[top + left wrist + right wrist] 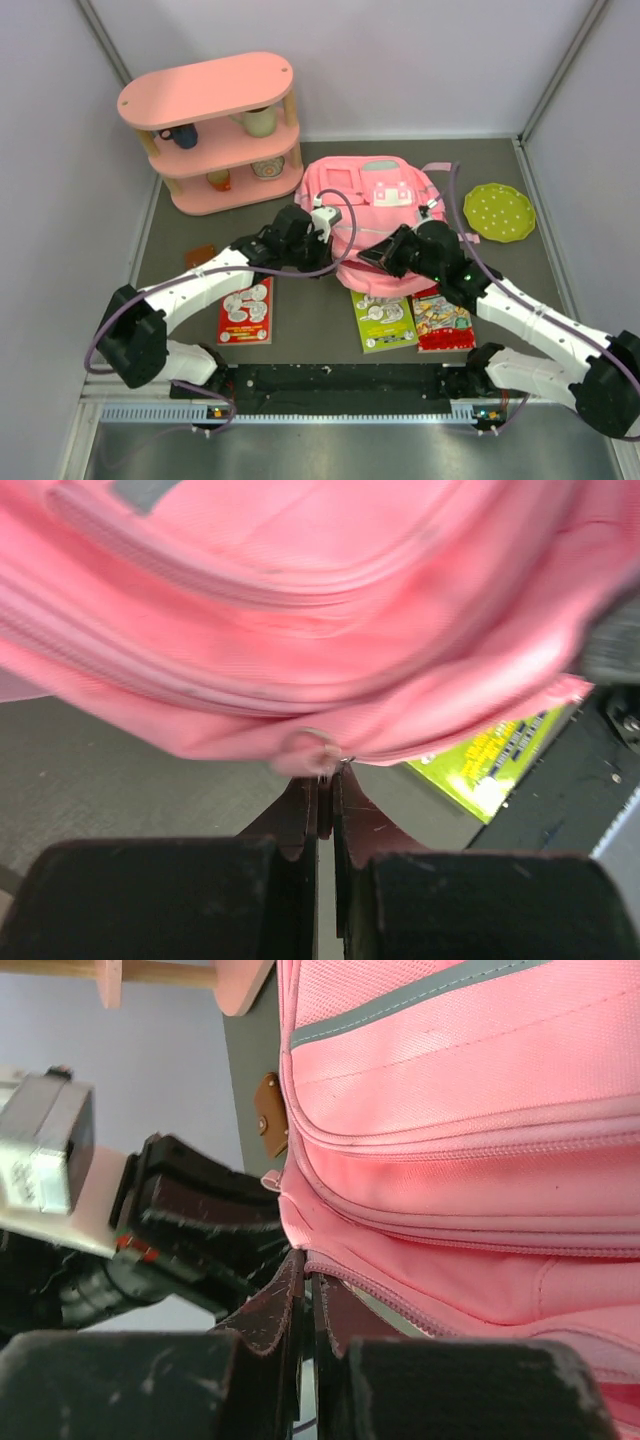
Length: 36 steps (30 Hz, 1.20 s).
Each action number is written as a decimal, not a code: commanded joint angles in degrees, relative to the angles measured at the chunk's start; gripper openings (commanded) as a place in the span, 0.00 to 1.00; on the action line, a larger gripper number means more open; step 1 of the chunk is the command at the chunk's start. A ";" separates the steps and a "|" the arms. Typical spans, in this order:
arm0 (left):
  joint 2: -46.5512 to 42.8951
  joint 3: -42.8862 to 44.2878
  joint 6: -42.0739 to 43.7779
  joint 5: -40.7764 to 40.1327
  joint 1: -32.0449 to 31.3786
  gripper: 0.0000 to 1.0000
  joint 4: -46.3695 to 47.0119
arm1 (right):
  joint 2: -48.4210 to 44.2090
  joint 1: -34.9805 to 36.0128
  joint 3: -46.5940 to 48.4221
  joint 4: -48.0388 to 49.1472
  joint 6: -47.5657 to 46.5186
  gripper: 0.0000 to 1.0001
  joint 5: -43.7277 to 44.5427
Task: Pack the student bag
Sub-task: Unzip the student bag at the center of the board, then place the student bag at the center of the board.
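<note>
Pink, soft fabric: the student bag (372, 210) sags, so take it by the zipper edge. The left gripper (327, 780) and the right gripper (305, 1265) are both pinched closed there; both hold the bag's fabric.

The left arm (210, 280) and right arm (520, 310) crowd the student bag (375, 195) at its near edge; 3 booklets (385, 320) lie nearer, bare worktop (310, 315) between the left 2. The shelf (215, 130) blocks far left, the green plate (498, 212) far right

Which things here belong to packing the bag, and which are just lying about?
Job: soft pink fabric backpack; red paper booklet, green paper booklet, cartoon-covered red booklet (likely its contents).
Lying about: pink oval three-tier shelf holding cups; green dotted round plate; small brown flat piece.
</note>
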 commanded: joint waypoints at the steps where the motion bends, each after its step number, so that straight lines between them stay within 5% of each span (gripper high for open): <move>1: 4.01 3.93 -2.10 -10.28 1.18 0.00 -4.96 | -4.78 -1.08 2.90 -3.08 -5.32 0.00 5.19; 9: 7.79 7.01 -5.36 -19.93 5.65 0.00 -6.38 | -9.27 -1.16 -0.97 -4.58 -4.88 0.00 5.71; 16: 9.91 11.76 -5.27 -18.57 10.67 0.03 -7.96 | -4.98 -1.16 0.69 -0.29 -5.15 0.00 2.38; 20: 5.62 11.50 -4.30 -19.60 11.11 0.64 -9.63 | 0.38 -1.16 4.12 3.23 -6.29 0.00 0.01; 21: 2.82 10.71 -4.21 -20.21 11.46 0.99 -9.98 | 2.66 -1.08 5.00 3.59 -6.64 0.00 -0.96; 34: -9.60 15.71 -5.10 -21.98 20.25 0.99 -16.57 | 24.64 7.80 24.96 4.22 -7.35 0.00 -6.77; 35: -9.60 16.50 -4.92 -21.54 20.25 0.99 -17.27 | 23.52 8.24 24.00 2.64 -7.43 0.09 -5.98; 36: -9.51 16.68 -4.92 -20.93 20.25 0.99 -17.45 | 21.68 9.37 20.94 2.28 -9.26 0.29 -2.76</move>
